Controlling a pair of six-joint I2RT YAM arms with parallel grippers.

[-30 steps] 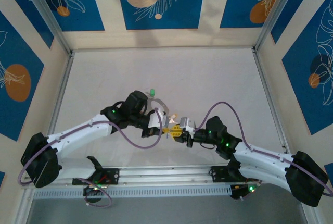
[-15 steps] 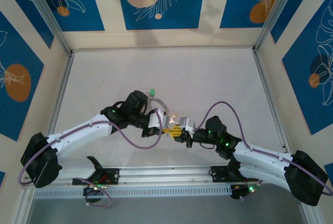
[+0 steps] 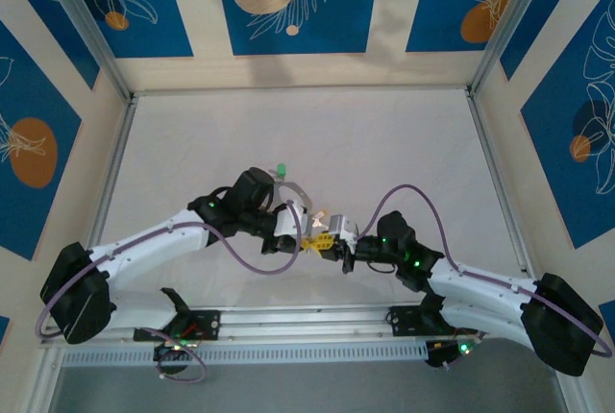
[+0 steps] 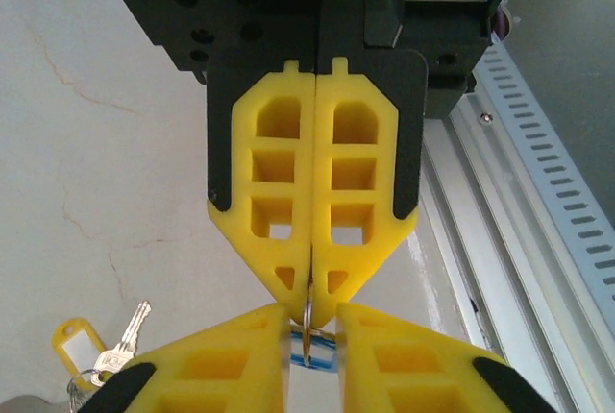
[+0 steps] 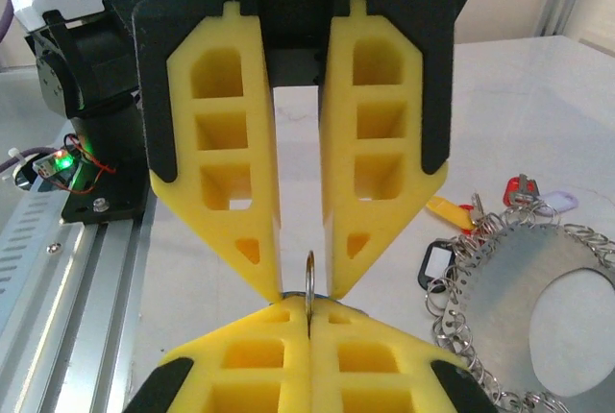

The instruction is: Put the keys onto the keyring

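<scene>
My two grippers meet tip to tip well above the table. The right gripper [image 5: 309,305] is shut on a small metal ring [image 5: 309,274] that stands upright and carries a blue tag [image 4: 322,351]. The left gripper [image 5: 307,283] straddles that ring, its jaws a little apart and clear of it on both sides. The keyring [image 5: 538,307] lies flat behind the grippers, a grey metal hoop hung with several small rings. Keys with red [image 5: 521,188], yellow [image 5: 449,209] and black-framed [image 5: 437,264] tags lie at its edge. In the top view the keyring [image 3: 288,190] lies behind the left gripper [image 3: 309,240].
A key with a green tag [image 3: 282,169] lies just beyond the keyring. A yellow-tagged key [image 4: 77,346] rests on the table by the left fingers. The slotted metal rail [image 4: 548,202] runs along the near table edge. Purple cables [image 3: 240,257] loop beside both wrists.
The left gripper's jaws have parted slightly around the small ring. The right gripper has closed fully on it and its arm has edged a little to the left.
</scene>
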